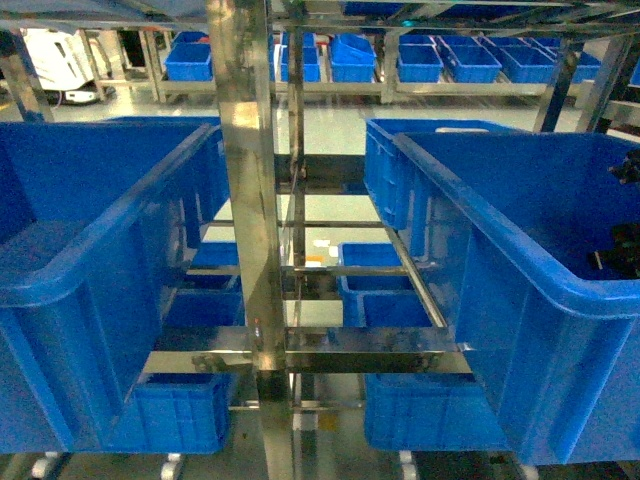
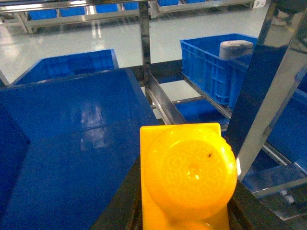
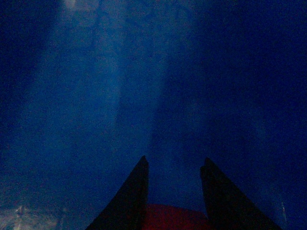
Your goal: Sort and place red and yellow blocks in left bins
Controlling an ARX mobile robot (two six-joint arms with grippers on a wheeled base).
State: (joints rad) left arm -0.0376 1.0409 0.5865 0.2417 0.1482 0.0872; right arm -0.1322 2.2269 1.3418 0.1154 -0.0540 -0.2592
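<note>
yellow brick fills the bottom of the left wrist view, round stud facing the lens, held between the dark fingers of the left gripper, which are clamped on its sides. beyond it lies the broad blue floor of the left bin, with its right wall and rim just below and left of the brick. steel rack post stands close on the right.

right wrist view: two dark fingers stand apart, with a red shape low between them at the frame edge. cannot tell whether they grip it; it may be a red block, too dim to be sure. background is deep blue, apparently the inside of a bin.

head view: left bin on the left, right bin on the right, steel post between. right gripper shows dimly inside the right bin; left gripper not seen here.

judgement: step in hand is carrying the yellow brick over the left bin for release. to do it well, move further left so the brick clears the rim, keep off the steel post, lower a little, then part the fingers.
</note>
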